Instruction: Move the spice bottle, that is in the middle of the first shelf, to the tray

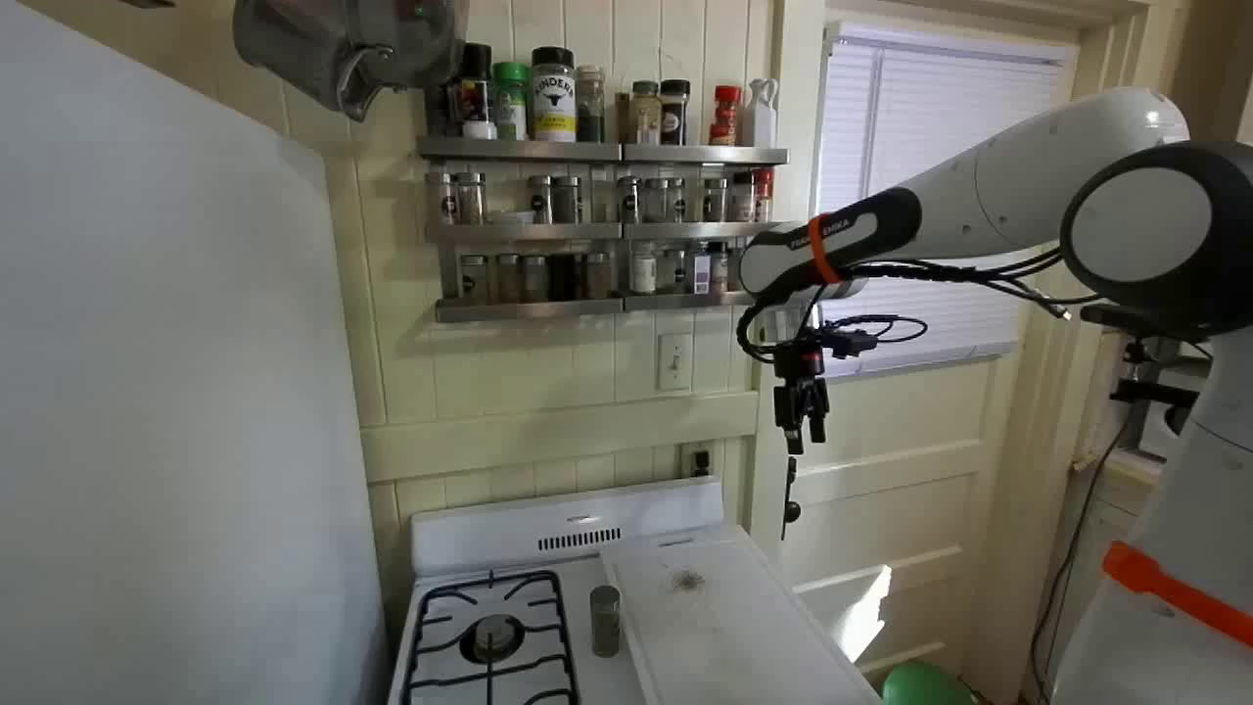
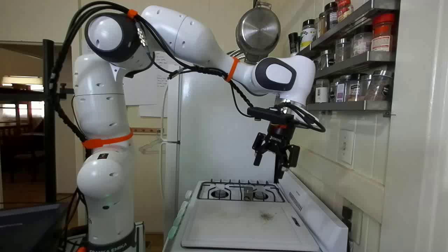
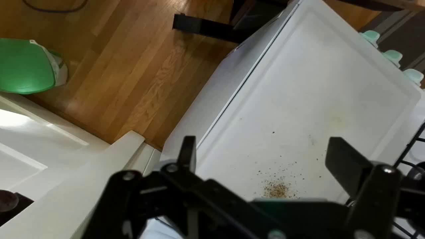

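One burner grate (image 1: pixel 489 674), left of the tray (image 1: pixel 734 636) in an exterior view. Several grey-capped jars (image 1: pixel 534 279), on wall racks (image 1: pixel 529 312) higher than the tray. One similar spice bottle (image 1: pixel 606 627), upright on the stovetop (image 1: pixel 607 682) just left of the tray; whether it or one of those jars is meant cannot be told. One patch of flecks (image 1: pixel 687 581), on the tray. One gripper (image 3: pixel 261 146), above the tray, fingers spread wide.

Arm (image 2: pixel 192 38) raised, bent at elbow (image 2: pixel 108 35); claw (image 2: pixel 275 160) below wrist (image 2: pixel 287 77), pointing down, fingers (image 3: pixel 345 162) spread wide.
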Robot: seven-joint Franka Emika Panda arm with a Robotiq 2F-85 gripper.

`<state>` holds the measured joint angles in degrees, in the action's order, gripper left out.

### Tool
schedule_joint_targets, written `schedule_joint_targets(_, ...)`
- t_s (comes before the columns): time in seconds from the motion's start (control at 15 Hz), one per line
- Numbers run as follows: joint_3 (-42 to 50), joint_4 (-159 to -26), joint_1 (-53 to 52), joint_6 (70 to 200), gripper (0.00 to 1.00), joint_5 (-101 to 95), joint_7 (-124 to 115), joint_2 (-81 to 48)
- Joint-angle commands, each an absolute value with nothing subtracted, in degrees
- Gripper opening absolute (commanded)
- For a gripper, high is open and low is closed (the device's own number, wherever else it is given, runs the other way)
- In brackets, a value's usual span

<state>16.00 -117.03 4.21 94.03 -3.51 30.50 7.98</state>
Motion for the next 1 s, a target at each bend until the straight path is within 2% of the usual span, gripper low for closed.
schedule_joint_targets(0.0,14.52,-116.91,5.78,93.91,1.00,-3.31,30.68,7.88)
schedule_joint_targets(0.33,12.88,-113.81,4.73,93.04,1.00,-3.75,31.25,5.07)
schedule_joint_targets(0.93,0.42,-97.38,-0.96,93.12,1.00,-9.91,22.61,-5.75)
